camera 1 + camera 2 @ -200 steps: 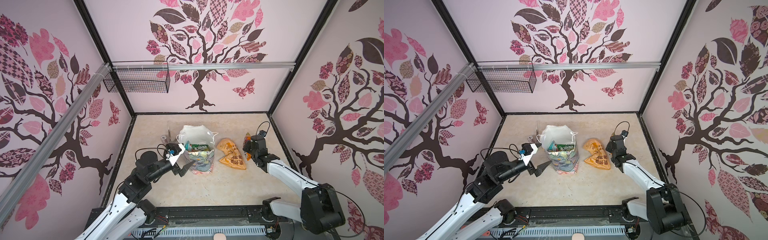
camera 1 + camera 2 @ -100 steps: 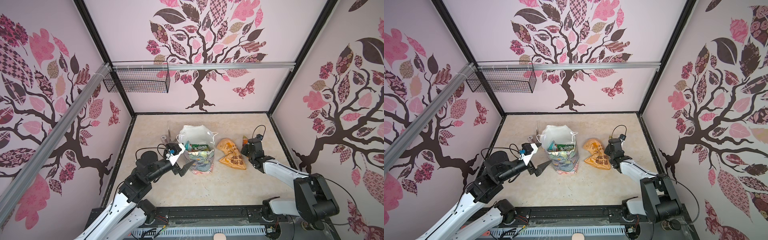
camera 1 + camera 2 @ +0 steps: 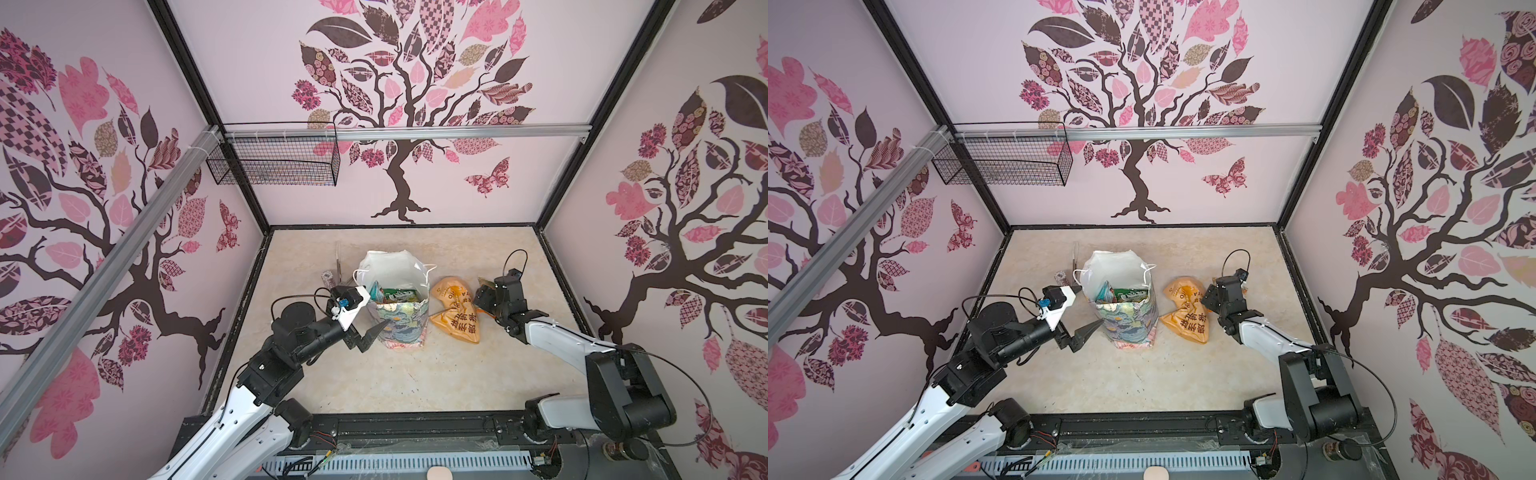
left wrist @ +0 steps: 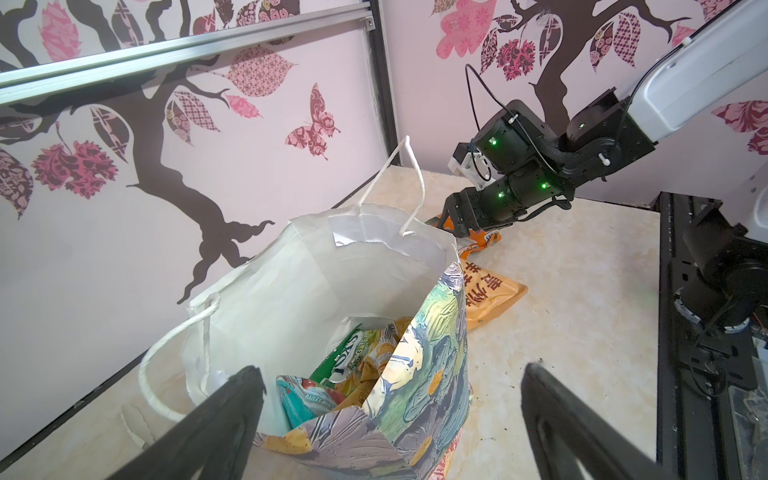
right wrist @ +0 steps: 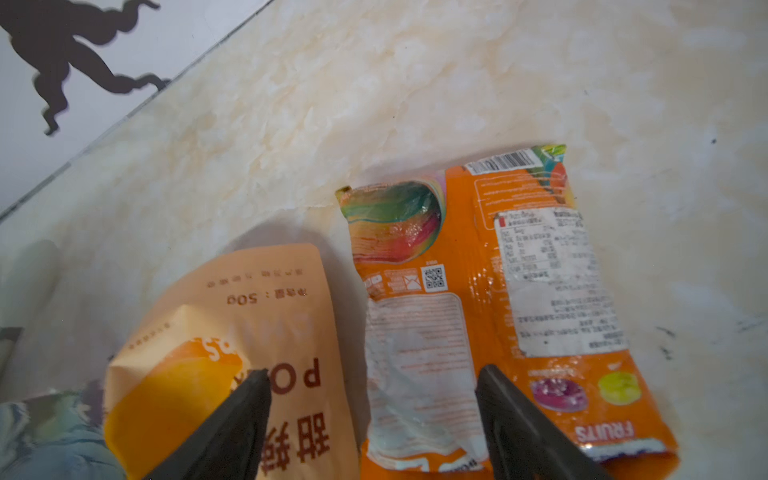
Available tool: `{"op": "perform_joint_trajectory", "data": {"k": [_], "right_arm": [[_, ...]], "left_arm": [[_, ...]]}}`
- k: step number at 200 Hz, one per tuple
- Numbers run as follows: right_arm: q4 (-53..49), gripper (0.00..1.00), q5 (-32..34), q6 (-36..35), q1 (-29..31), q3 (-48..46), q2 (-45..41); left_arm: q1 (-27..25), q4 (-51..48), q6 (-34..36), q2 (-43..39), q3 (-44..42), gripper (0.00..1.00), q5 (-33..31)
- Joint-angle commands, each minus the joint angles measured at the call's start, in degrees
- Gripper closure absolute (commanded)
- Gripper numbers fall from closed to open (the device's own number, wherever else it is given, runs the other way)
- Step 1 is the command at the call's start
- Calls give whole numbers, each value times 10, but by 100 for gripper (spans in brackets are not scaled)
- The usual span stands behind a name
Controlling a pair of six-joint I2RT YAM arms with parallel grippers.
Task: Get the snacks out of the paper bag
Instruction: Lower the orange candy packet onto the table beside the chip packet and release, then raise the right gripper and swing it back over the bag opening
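Since a second ago the right gripper (image 5: 372, 374) has sunk lower and closer to the big orange packet (image 3: 455, 309). Its jaws have gone from nearly shut to wide apart and hold nothing. The small orange packet (image 5: 478, 291) lies flat on the table (image 3: 415, 374) directly beneath them, so it looks just let go, right of centre in both top views and just beside its bigger neighbour. That spot seems chosen to keep the unloaded snacks together, clear of the paper bag (image 3: 401, 324), which stands upright at mid-frame. The left gripper (image 4: 390, 372) hangs with jaws spread wide and empty in front of the bag's mouth, probably lined up for the next reach inside. In the left wrist view a green packet (image 4: 345, 365) and a teal and red packet (image 4: 299, 395) sit crumpled low in the bag, so the job looks only partly done. The packets are glossy, crinkly film with sealed edges. The bag is stiff creased paper, white inside and floral outside, with twisted white cord handles (image 4: 144, 376).
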Motion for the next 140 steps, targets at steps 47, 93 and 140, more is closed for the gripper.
{"op": "perform_joint_trajectory", "data": {"k": [47,93,140], "right_arm": [[0,1,-122,48,-2,80,-97],[-9,0,-271,65,-2,162,-92],[-71,1,-350,14,51,311,-39]], "left_arm": [[2,3,-1,-12,-2,2,-16],[2,3,-3,-13,-2,2,-30],[2,2,-5,-11,0,2,-31]]}}
